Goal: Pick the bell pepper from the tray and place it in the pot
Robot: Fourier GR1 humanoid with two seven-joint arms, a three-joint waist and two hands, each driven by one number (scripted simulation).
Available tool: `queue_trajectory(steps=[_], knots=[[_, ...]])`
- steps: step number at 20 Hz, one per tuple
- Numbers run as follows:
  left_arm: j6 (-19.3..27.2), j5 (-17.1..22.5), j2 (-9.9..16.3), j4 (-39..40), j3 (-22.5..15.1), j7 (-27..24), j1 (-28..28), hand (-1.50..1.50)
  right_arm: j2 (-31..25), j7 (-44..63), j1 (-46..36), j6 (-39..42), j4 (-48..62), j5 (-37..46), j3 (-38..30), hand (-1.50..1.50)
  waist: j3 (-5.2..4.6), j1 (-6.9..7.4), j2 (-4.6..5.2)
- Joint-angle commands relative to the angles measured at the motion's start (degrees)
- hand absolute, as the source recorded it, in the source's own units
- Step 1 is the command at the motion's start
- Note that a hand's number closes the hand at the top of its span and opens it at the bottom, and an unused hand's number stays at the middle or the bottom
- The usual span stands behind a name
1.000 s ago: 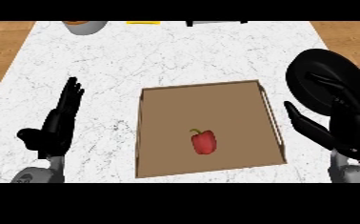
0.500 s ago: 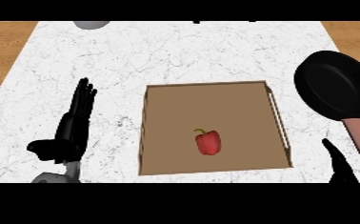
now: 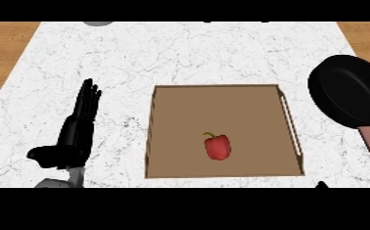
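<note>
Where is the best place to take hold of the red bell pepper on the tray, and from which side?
Probably across the wide body of the bell pepper, coming from above. It lies alone on the flat tray, stem toward the far-left, with free space around it, so fingers fit on both sides. The thin stem looks too small to hold.

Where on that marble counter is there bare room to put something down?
The widest bare stretch lies beyond the tray, toward the far edge. A narrower strip runs between the tray and the left hand. The right side is crowded by the black pot. The bell pepper sits inside the tray.
</note>
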Motion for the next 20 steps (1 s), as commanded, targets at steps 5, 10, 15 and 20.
queue_trajectory(steps=[5, 10, 15, 20], knots=[[0.36, -0.87, -0.68, -0.36, -0.35, 3.1, -2.04, 0.0, 7.3, 24.51, 2.42, 2.59, -4.17, 29.34, 10.74, -1.5, 0.09, 0.8, 0.15], [0.76, -2.67, -2.18, -4.18, -2.0, 2.38, 2.33, 0.0, 12.15, 34.63, -6.12, 5.92, 0.85, 37.31, 16.75, -1.5, 0.22, 0.9, -0.08], [1.25, -3.88, -2.25, -3.25, -0.68, 5.36, -1.99, 0.0, 12.29, 44.91, -9.9, 7.39, 5.71, 43.55, 16.45, -1.5, 0.24, 0.53, -0.08], [0.07, -5.26, -4.04, -0.33, 0.34, 3.24, -1.84, 0.0, 12.34, 49.98, -18.38, 10.78, 11.24, 40.21, 15.76, -1.5, 0.24, 0.55, -0.06]])
